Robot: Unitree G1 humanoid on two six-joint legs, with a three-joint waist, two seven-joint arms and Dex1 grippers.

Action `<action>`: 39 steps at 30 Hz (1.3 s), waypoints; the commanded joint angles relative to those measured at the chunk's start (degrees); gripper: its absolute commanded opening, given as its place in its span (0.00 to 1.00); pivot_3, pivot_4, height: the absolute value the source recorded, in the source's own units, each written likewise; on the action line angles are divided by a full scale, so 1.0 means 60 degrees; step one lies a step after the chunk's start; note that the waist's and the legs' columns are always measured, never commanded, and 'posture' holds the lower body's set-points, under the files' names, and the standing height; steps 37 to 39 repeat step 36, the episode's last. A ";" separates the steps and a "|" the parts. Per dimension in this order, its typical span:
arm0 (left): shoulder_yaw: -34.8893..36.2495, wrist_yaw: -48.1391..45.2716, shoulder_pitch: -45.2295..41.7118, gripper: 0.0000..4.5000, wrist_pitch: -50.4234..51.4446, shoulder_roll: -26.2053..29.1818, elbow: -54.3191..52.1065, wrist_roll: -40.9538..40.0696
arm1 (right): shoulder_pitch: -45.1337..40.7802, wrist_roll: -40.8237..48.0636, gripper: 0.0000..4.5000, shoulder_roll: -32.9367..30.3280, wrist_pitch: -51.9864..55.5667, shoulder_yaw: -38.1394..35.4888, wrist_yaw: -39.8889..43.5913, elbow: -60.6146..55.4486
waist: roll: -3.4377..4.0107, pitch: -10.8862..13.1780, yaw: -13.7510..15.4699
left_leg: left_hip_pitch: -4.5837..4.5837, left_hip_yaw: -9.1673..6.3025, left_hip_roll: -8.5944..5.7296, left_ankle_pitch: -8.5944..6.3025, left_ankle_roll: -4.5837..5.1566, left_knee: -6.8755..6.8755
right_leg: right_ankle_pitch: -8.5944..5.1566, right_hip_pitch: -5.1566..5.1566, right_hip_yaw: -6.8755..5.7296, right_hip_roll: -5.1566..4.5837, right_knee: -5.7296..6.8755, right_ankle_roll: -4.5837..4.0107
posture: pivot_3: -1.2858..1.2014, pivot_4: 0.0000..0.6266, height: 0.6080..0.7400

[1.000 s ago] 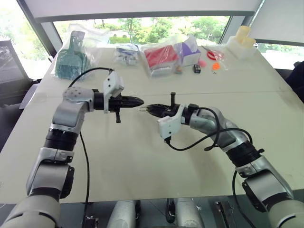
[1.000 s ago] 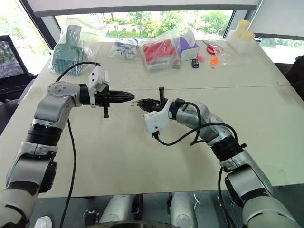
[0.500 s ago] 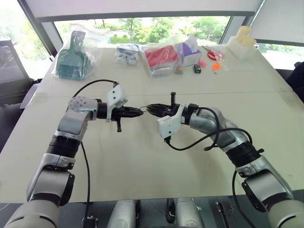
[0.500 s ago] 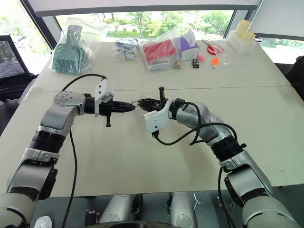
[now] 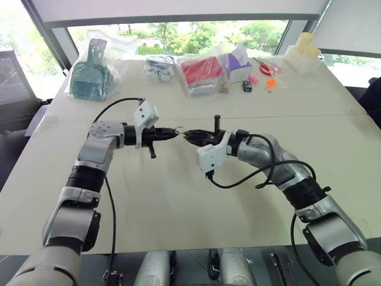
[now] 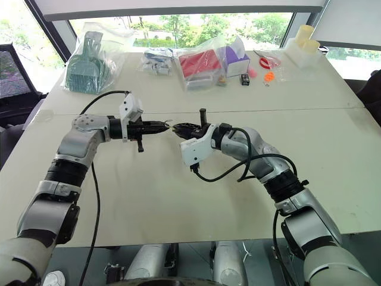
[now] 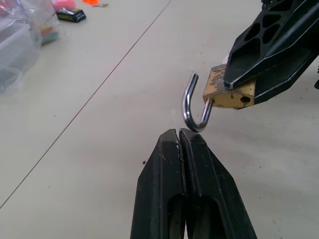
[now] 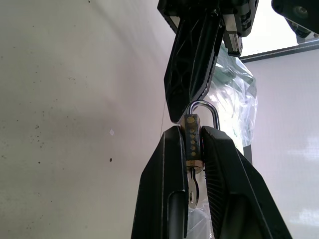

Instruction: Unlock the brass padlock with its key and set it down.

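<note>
Both arms reach inward above the table, forearms roughly level, tips nearly meeting at centre. Left gripper (image 5: 176,132) points toward 3 o'clock in the head views, fingers (image 7: 169,164) pressed together with no gap, tips just beside the shackle of the brass padlock (image 7: 227,89). Right gripper (image 5: 186,135) points toward 9 o'clock, fingers (image 8: 164,169) clamped on the padlock body, wrist bent, elbow out at 4 o'clock.

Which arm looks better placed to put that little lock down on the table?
The right. Its gripper already clamps the brass padlock, shackle swung open, above bare table. The left gripper is shut with nothing in it, tips just at the shackle.
</note>
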 commanded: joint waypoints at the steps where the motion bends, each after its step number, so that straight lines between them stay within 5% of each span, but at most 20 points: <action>1: 0.0135 -0.0116 0.0191 0.00 -0.0077 0.0363 -0.0435 0.0045 | -0.0053 0.0191 0.01 0.0000 -0.0024 -0.0243 -0.0067 -0.0045 | 0.0000 0.0000 -0.0008 | 0.0000 -0.0001 0.0000 0.0000 0.0000 0.0000 | 0.0000 0.0000 0.0000 0.0000 0.0001 0.0000 | 0.52 0.24 1.00; 14: 0.0410 0.0562 0.1531 0.00 0.0497 0.0866 -0.1792 -0.0060 | -0.0021 -0.0563 0.01 0.0044 -0.0964 0.0248 -0.1015 0.2518 | 0.0001 0.0001 -0.0004 | 0.0000 -0.0002 0.0000 0.0000 0.0000 0.0000 | 0.0000 -0.0001 0.0002 -0.0002 0.0002 -0.0001 | 0.52 0.24 1.00; 23: 0.0508 0.0801 0.2292 0.00 0.1865 0.0966 -0.3620 -0.0617 | 0.0492 0.0419 0.99 -0.0535 -0.0535 0.0074 0.0602 0.1509 | 0.0001 0.0000 -0.0106 | 0.0001 -0.0006 0.0002 0.0001 -0.0002 -0.0001 | 0.0000 -0.0001 0.0004 -0.0001 0.0005 -0.0001 | 0.52 0.24 1.00; 27: 0.0721 0.0844 0.2433 0.00 0.2271 0.1045 -0.4106 -0.0970 | 0.1178 0.2033 0.99 -0.1292 0.1030 -0.0630 0.2298 -0.0148 | 0.0001 0.0000 -0.0073 | 0.0003 -0.0008 0.0000 0.0000 -0.0001 -0.0001 | 0.0000 0.0004 0.0004 -0.0006 0.0001 0.0000 | 0.52 0.24 1.00; 34: 0.0958 0.0981 0.2829 0.00 0.2595 0.1393 -0.4740 -0.1247 | 0.2270 0.6615 0.99 -0.1284 0.8694 -0.2869 0.3813 -0.3559 | 0.0001 0.0000 -0.0106 | 0.0009 -0.0009 0.0006 0.0000 -0.0001 0.0000 | 0.0001 0.0004 0.0004 -0.0006 0.0014 -0.0002 | 0.52 0.24 1.00; 39: 0.1072 0.0944 0.2944 0.00 0.2858 0.1468 -0.4943 -0.1512 | 0.2381 0.7037 0.99 -0.1437 0.9667 -0.3031 0.3919 -0.3999 | 0.0001 0.0000 -0.0104 | 0.0012 -0.0009 0.0006 0.0000 -0.0001 -0.0001 | 0.0001 0.0004 0.0004 -0.0008 0.0015 -0.0003 | 0.52 0.24 1.00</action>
